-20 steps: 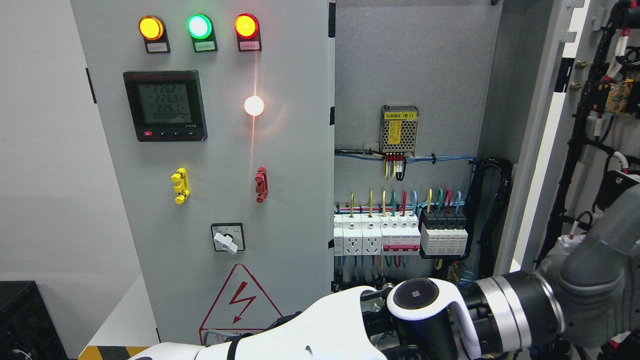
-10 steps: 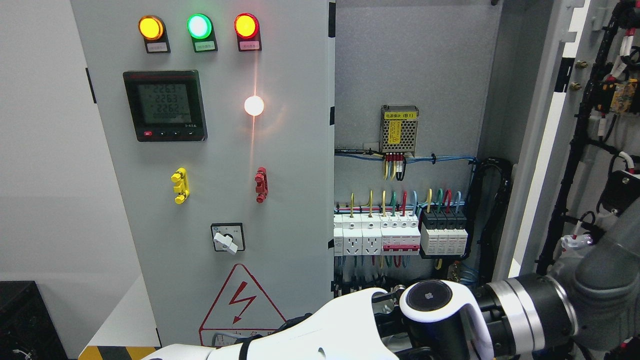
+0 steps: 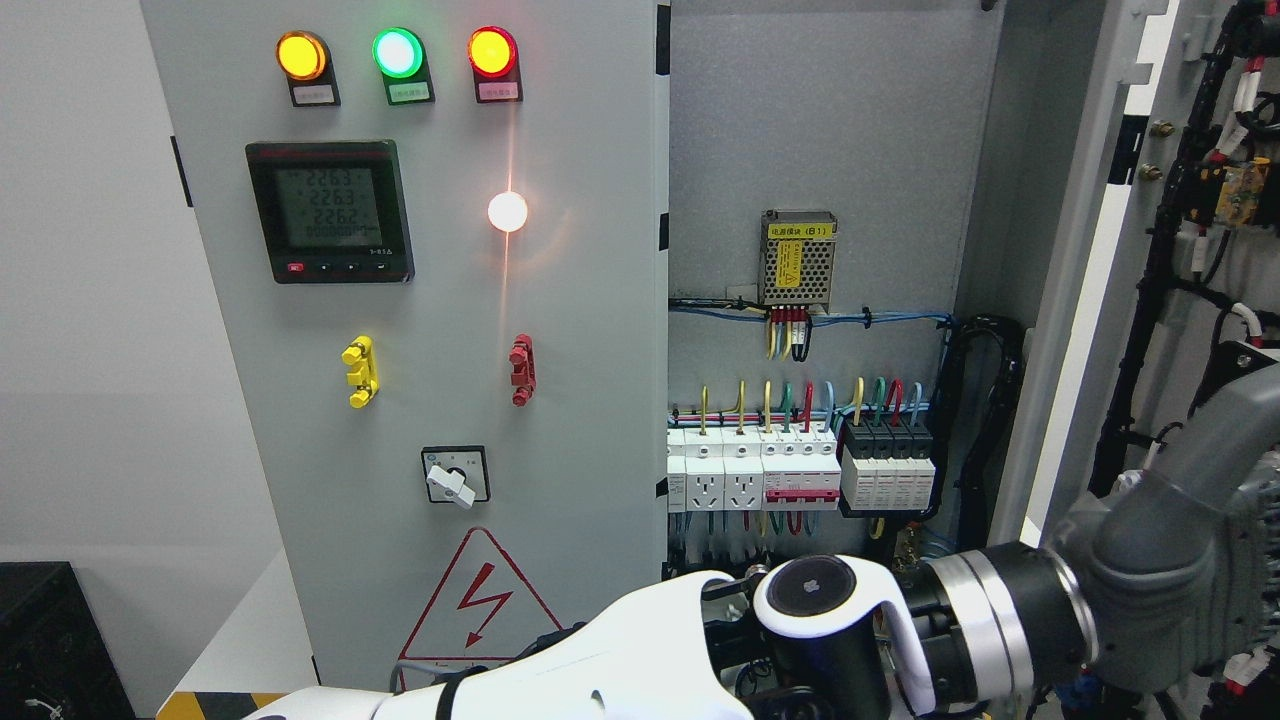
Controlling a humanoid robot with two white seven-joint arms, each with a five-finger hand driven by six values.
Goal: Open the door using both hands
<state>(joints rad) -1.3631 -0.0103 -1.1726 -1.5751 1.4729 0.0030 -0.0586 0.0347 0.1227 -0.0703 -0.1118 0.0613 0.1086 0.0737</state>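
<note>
The left arm (image 3: 560,675) is entering at seven o'clock, its hand not clear to see, so its grip cannot be told. The right door (image 3: 1100,300) is standing open at three o'clock, long axis upright, nearer the arm, which is drawing back leftward from a half-second ago.

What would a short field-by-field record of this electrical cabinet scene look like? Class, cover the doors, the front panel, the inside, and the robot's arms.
left door: shut, grey
right door: swung open at the far right
indicator lamps: amber, green, red, all lit
meter: black, digits lit
selector switch: white knob
warning sign: red lightning triangle
inside: row of breakers, mesh power module
left arm: white, from lower left
right arm: not in view
hands: cannot be made out, grip cannot be told
</note>
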